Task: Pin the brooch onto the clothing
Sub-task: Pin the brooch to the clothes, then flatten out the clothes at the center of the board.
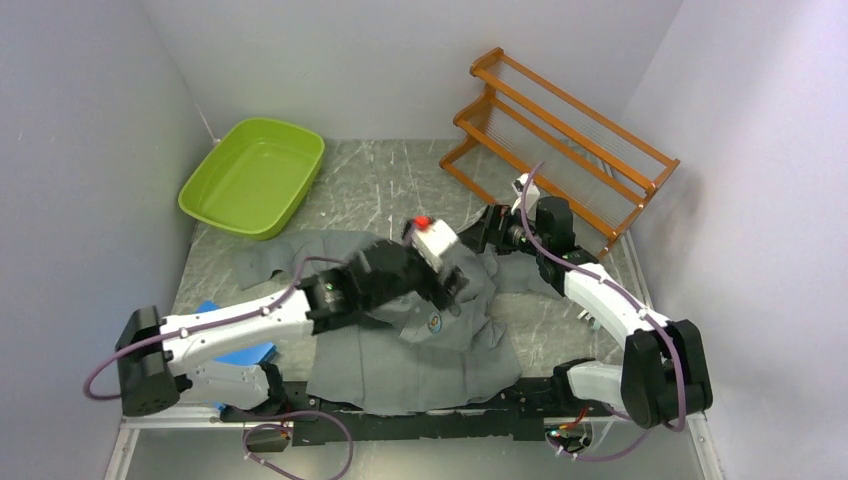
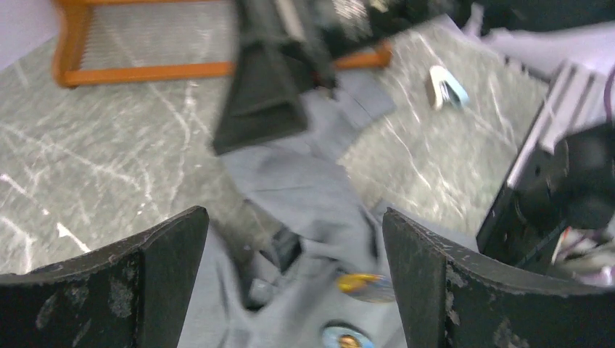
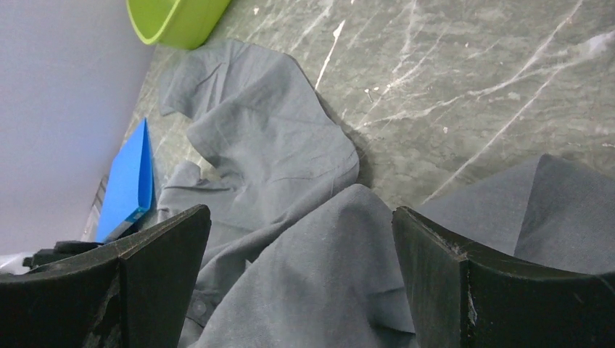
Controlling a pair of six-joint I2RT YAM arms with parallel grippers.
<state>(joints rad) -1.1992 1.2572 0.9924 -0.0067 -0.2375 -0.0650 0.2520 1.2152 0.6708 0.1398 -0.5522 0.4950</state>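
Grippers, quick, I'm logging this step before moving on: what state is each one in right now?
Left gripper: open, holding nothing, shirt below it.
Right gripper: open, holding nothing, over the shirt.

Wears white shells (image 1: 235, 322) over black joints (image 1: 148, 368); trails mauve cables (image 1: 88, 380) at lower left and right; bears a red cap (image 1: 422, 221) at centre; shows scuffed black fingers (image 2: 442, 290).
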